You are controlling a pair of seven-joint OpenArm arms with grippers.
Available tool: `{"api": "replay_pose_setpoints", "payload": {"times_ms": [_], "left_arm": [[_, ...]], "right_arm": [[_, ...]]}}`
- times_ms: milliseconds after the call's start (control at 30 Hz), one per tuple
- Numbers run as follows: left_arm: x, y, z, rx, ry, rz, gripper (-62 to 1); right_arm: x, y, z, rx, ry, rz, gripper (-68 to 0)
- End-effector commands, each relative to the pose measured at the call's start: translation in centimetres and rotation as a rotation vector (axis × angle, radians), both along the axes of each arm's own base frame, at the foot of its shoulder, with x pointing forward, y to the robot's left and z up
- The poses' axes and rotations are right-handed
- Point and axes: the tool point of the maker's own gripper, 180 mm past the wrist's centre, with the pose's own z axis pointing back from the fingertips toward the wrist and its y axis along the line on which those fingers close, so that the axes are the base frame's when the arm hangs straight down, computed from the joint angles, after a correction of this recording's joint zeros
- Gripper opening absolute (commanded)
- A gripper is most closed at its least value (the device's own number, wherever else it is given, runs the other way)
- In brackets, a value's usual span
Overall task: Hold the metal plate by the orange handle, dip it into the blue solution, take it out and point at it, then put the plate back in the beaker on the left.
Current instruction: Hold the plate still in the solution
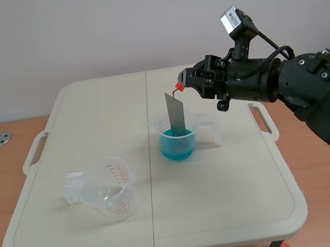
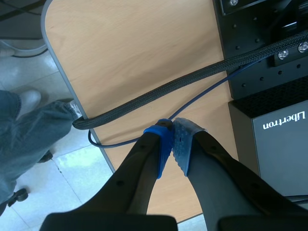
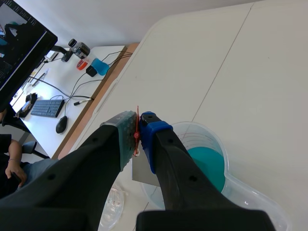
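Metal plate (image 1: 177,114) hangs upright, lower end inside the beaker of blue solution (image 1: 160,131) on the desk (image 1: 236,181). Right fingers (image 3: 155,134) pinch its orange handle (image 1: 179,86); left fingers (image 2: 163,144) are pressed together, empty.

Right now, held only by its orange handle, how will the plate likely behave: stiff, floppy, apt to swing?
Probably stiff: the plate hangs flat and straight from the handle. Likely light, since the right fingers pinch only that thin handle. It might swing or slip if bumped against the beaker rim.
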Motion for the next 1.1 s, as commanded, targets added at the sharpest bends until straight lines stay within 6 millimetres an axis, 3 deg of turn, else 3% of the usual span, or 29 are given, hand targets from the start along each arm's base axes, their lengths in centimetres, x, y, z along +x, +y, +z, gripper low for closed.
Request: {"api": "replay_pose_setpoints", "payload": {"times_ms": [0,1067], "left_arm": [[-0.11,-0.24,0.15,-0.008,-0.002,0.008,-59.3],[-0.08,-0.24,0.15,-0.008,-0.003,0.008,-59.3]], "right_arm": [[0.72,-0.01,1.45,0.009,-0.038,0.001,-66.1],[0.78,-0.01,1.86,0.042,-0.036,-0.004,-66.0]]}}
